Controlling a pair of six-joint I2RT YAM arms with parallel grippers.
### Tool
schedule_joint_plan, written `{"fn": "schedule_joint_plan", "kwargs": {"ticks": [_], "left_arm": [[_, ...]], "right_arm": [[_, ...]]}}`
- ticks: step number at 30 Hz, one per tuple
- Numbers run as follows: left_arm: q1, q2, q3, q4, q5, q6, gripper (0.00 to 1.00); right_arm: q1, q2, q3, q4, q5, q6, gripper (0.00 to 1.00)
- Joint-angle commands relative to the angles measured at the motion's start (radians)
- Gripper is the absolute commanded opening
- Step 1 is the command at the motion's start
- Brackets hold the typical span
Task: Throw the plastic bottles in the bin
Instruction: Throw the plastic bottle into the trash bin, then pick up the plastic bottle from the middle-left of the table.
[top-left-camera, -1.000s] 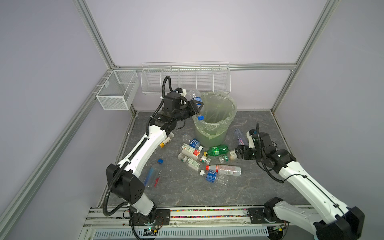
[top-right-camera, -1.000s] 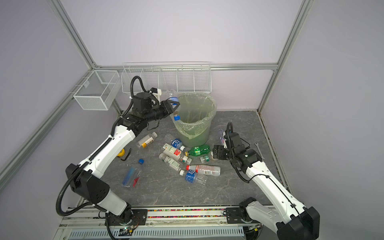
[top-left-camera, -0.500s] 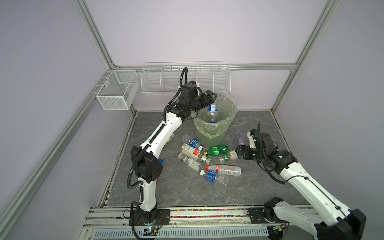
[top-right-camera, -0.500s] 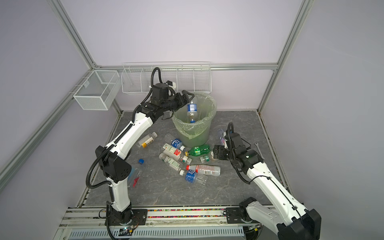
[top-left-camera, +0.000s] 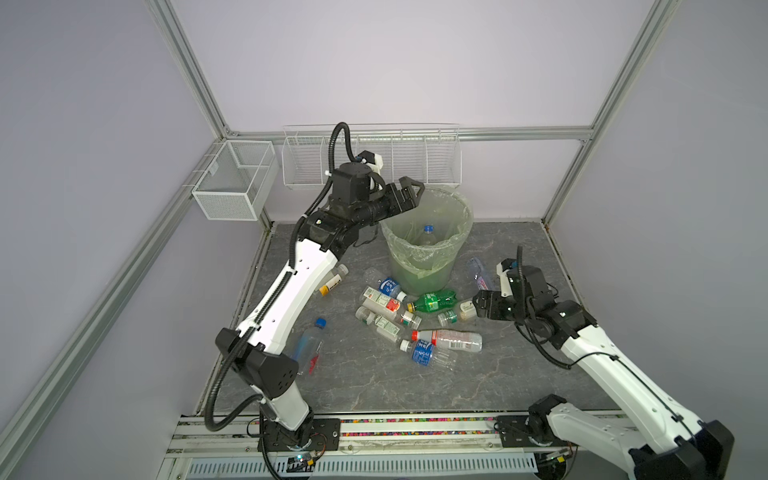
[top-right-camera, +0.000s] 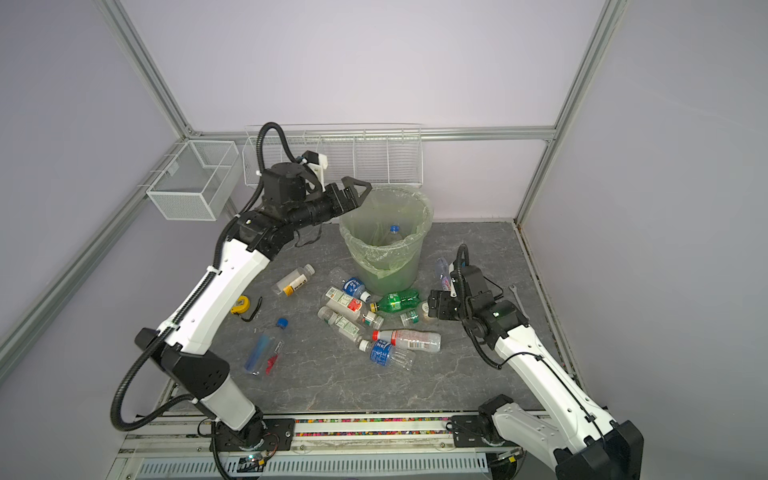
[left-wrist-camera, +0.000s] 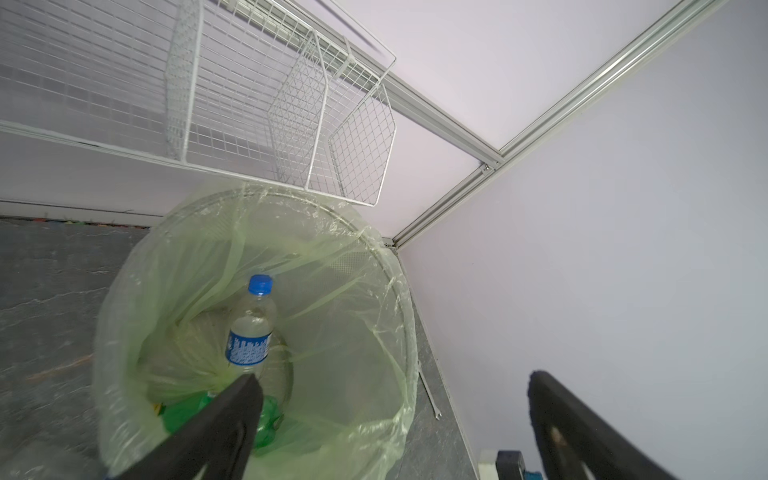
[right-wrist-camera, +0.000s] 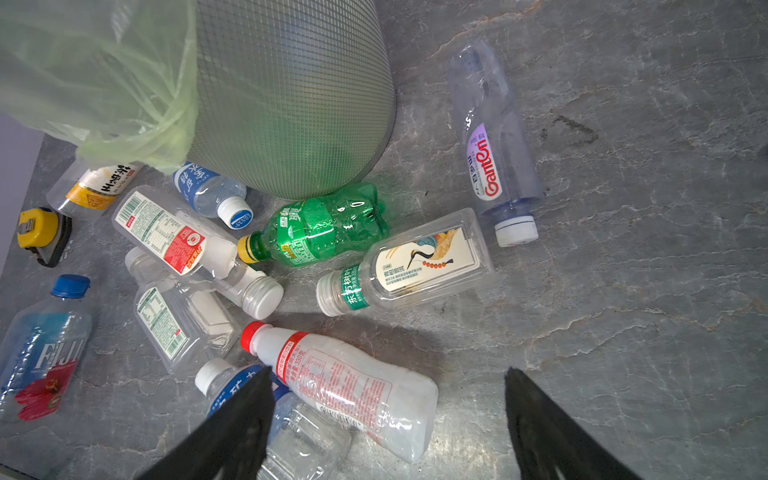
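Observation:
The bin (top-left-camera: 424, 274) (top-right-camera: 390, 274) stands at the back of the floor, lined with a pale-green bag. A clear bottle with a blue cap (top-left-camera: 427, 235) (left-wrist-camera: 249, 332) stands inside it on a green bottle (left-wrist-camera: 266, 419). My left gripper (top-left-camera: 409, 187) (left-wrist-camera: 390, 378) hangs open and empty over the bin's left rim. Several plastic bottles lie on the floor in front: a green one (top-left-camera: 434, 301) (right-wrist-camera: 320, 228), a red-capped one (top-left-camera: 451, 340) (right-wrist-camera: 345, 382) and a square clear one (right-wrist-camera: 415, 266). My right gripper (top-left-camera: 478, 307) (right-wrist-camera: 386, 374) is open just above them, holding nothing.
A purple-labelled bottle (right-wrist-camera: 490, 145) lies right of the bin and a blue-capped one (top-left-camera: 307, 347) near the left arm. A yellow tape measure (top-right-camera: 241, 305) and a wrench (top-right-camera: 515, 295) lie on the floor. A wire mesh box (top-left-camera: 235, 178) hangs on the left frame and a wire rack (top-left-camera: 374, 160) on the back frame.
My left gripper swung over the bin, opened and let go of the blue-capped bottle, which dropped in. The gripper has drawn back to the rim. The right arm has not moved.

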Motion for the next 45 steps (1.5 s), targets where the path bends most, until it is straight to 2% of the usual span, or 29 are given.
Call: {"fn": "schedule_joint_plan", "kwargs": {"ticks": [1, 6, 8, 11, 13, 20, 30, 35, 45], "left_arm": [[0.0, -0.082, -0.098, -0.035, -0.09, 0.07, 0.99], [0.021, -0.201, -0.255, -0.074, -0.177, 0.105, 1.0], [0.042, -0.244, -0.338, -0.064, -0.157, 0.119, 1.0], [0.112, -0.31, -0.482, -0.041, -0.06, 0.098, 1.0], [0.146, -0.35, -0.56, -0.057, -0.061, 0.1, 1.0], [0.159, -0.429, -0.7, -0.154, -0.222, 0.169, 1.0], [0.174, -0.47, -0.899, -0.163, -0.349, 0.215, 1.0], [0.195, -0.466, -0.962, -0.19, -0.425, 0.151, 1.0], [0.288, -0.469, -1.116, -0.178, -0.337, -0.015, 1.0]], "right_arm": [[-0.004, -0.008, -0.006, -0.001, 0.006, -0.01, 0.88], [-0.004, -0.008, -0.016, 0.008, -0.004, -0.013, 0.88], [-0.004, -0.01, -0.022, 0.016, -0.016, -0.018, 0.88], [-0.004, -0.017, -0.026, 0.018, -0.036, -0.018, 0.88], [-0.005, -0.028, -0.036, 0.022, -0.038, -0.019, 0.88], [-0.005, -0.043, -0.05, 0.024, -0.032, -0.015, 0.88], [-0.006, -0.051, -0.098, 0.04, -0.037, -0.006, 0.88], [-0.005, -0.05, -0.114, 0.049, -0.035, -0.003, 0.88], [-0.005, -0.042, -0.122, 0.063, -0.032, -0.005, 0.88]]}}
